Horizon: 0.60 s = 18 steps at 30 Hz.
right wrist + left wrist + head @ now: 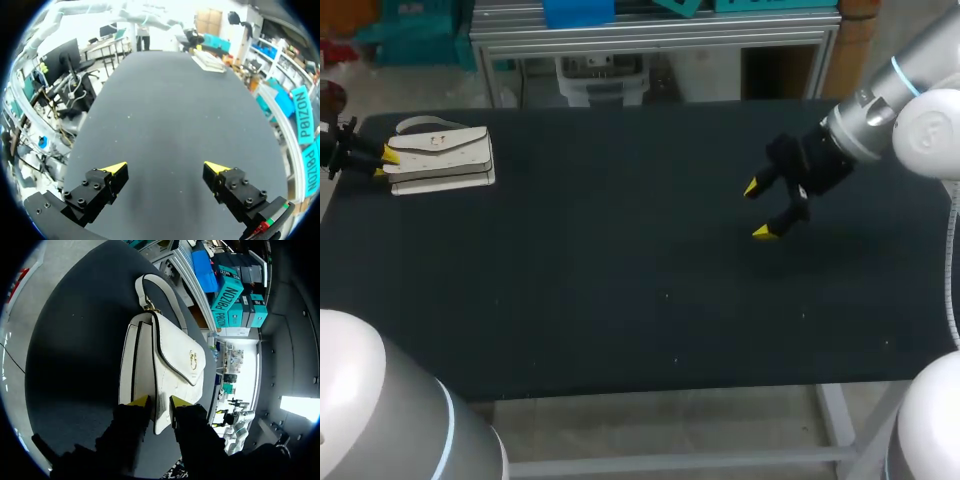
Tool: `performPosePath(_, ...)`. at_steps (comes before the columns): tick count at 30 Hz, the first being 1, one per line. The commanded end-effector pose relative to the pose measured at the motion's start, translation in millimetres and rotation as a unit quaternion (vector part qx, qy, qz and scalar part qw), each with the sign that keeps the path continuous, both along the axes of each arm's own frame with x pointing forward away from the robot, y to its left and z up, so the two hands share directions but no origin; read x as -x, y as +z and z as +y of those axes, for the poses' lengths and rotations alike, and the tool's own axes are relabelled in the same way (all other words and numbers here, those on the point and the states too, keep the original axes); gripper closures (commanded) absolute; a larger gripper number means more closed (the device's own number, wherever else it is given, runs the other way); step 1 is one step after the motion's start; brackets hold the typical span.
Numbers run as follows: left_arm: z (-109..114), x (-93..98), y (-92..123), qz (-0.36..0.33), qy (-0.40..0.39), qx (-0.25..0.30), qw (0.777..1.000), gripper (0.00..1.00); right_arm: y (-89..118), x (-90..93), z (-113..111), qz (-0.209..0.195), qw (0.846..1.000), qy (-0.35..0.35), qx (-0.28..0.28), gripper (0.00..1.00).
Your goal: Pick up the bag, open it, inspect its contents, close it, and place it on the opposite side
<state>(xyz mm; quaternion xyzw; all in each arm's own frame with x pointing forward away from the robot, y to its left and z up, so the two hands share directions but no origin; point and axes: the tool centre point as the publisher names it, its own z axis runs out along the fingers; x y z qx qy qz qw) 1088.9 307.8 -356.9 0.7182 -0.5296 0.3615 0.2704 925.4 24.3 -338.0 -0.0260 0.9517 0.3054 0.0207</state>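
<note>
Your left gripper (160,403) is clamped on the white leather flap handbag (172,355), far left on the black table (620,290). Your right gripper (761,210) hangs at the right, fingers apart.

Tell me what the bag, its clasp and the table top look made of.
Bag: white leather or an imitation, judging by its smooth, stiff flap with dark edging. Clasp: small, gold-coloured, probably metal. Table top: matte black sheet, perhaps rubber or fabric, with no shine and pale specks.

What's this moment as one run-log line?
phase: grasp | bag: flat, left end of table | left gripper: jaws shut on bag | right gripper: jaws open, empty
</note>
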Motion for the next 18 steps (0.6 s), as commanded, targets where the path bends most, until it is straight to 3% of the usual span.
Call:
performPosePath(1,-3,-6.3,-5,0.025,-0.048,0.02,0.998,1.0,0,-2.1,1,-0.001,1.0,0.009,-0.004,0.0)
performPosePath(8,-40,14.4,-6,0.014,-0.075,0.036,0.996,1.0,0,0.4,6,-0.009,1.0,0.023,-0.008,0.0)
performPosePath(18,-123,48.3,-7,-0.005,-0.128,0.089,0.988,1.0,-2,5.1,14,-0.012,0.999,0.036,-0.011,0.0)
